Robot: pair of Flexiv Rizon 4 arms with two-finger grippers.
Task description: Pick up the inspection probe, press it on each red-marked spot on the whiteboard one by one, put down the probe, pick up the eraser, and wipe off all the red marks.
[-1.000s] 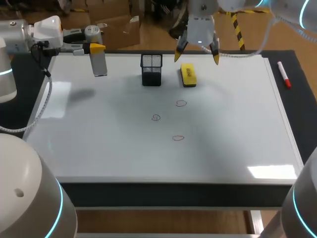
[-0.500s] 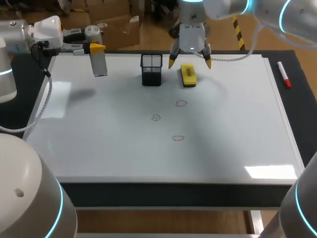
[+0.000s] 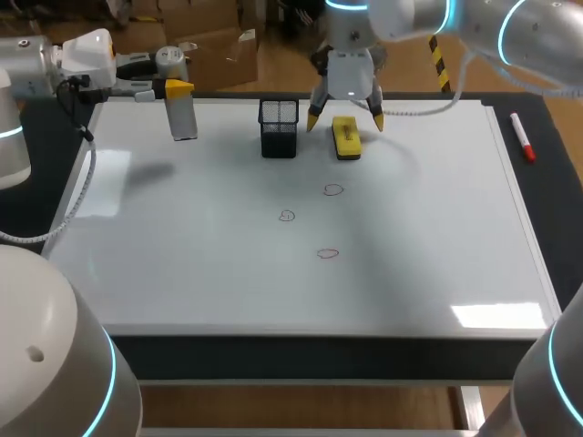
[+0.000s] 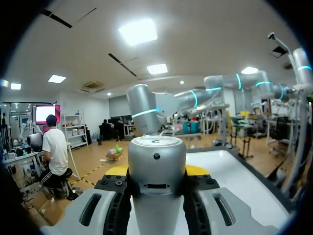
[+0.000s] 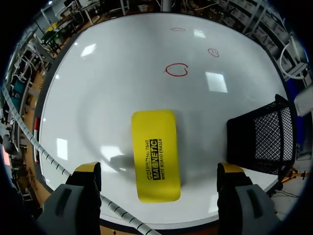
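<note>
While R gripper (image 3: 344, 119) hangs over eraser (image 3: 345, 138) w/ fingers spread, clear of it, L gripper (image 3: 176, 89) pinches inspection probe (image 3: 183, 118) upright at whiteboard (image 3: 428, 246) rear-left corner.

Dark table (image 3: 549, 173) carries large whiteboard (image 3: 182, 264), flat, covering most of the top. On board's far edge: black mesh holder (image 3: 279, 128) upright, yellow eraser (image 3: 345, 137) flat just beside it, apart. Mid-board, three red circles: far mark (image 3: 332, 190), left mark (image 3: 287, 216), near mark (image 3: 327, 254). Red marker (image 3: 522, 137) seemingly on dark strip past board's right edge.
</note>
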